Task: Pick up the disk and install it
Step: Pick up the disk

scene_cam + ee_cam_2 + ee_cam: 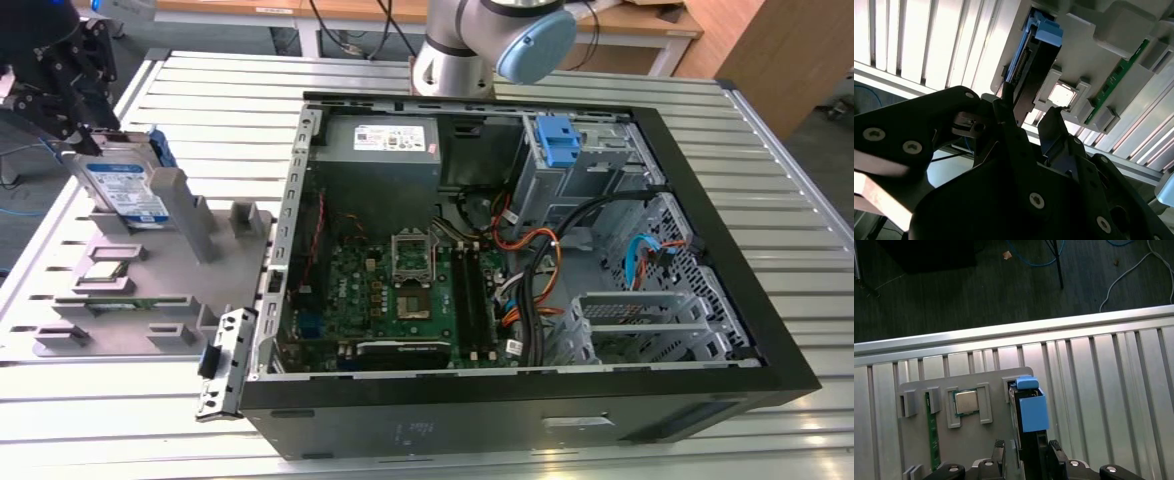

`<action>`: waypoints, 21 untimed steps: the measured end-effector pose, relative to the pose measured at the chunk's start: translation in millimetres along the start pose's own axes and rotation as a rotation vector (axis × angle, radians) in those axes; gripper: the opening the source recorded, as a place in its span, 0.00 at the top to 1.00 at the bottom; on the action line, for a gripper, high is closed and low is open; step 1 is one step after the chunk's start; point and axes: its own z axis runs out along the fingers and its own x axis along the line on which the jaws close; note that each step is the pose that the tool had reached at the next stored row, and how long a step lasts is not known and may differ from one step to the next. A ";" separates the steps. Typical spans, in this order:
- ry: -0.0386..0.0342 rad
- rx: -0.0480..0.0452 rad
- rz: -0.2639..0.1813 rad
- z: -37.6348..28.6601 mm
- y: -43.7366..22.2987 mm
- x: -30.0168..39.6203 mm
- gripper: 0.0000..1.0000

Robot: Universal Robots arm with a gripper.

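Note:
The disk [127, 185], silver with a white-and-blue label and blue side rails, stands on edge in a slot of the grey fixture [147, 275] at the exterior view's left. My black gripper [83, 140] hangs over its upper end. In the first wrist view the disk [1031, 412] is seen edge-on, and my gripper [1026, 452] is open with one finger on each side of it. A narrow gap shows at one finger. In the second wrist view the disk [1029, 65] runs down between the gripper [1030, 114] fingers.
The open computer case [774, 330] lies on the slatted table, with a blue bracket [558, 140] in its drive bay and a grey power supply [387, 140]. The fixture also holds a processor chip [966, 401] and a green memory stick [931, 432]. The arm's base [461, 50] stands behind the case.

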 end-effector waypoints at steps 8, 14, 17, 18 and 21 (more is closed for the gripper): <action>-0.0031 0.0027 0.000 -0.7 0.1 -0.1 0.53; -0.0163 0.0112 -0.003 0.4 0.2 0.0 0.53; -0.0222 0.0122 -0.004 0.8 0.6 0.1 0.53; -0.0231 0.0125 -0.004 0.8 0.8 0.2 0.53; -0.0255 0.0136 -0.005 1.3 1.8 0.4 0.53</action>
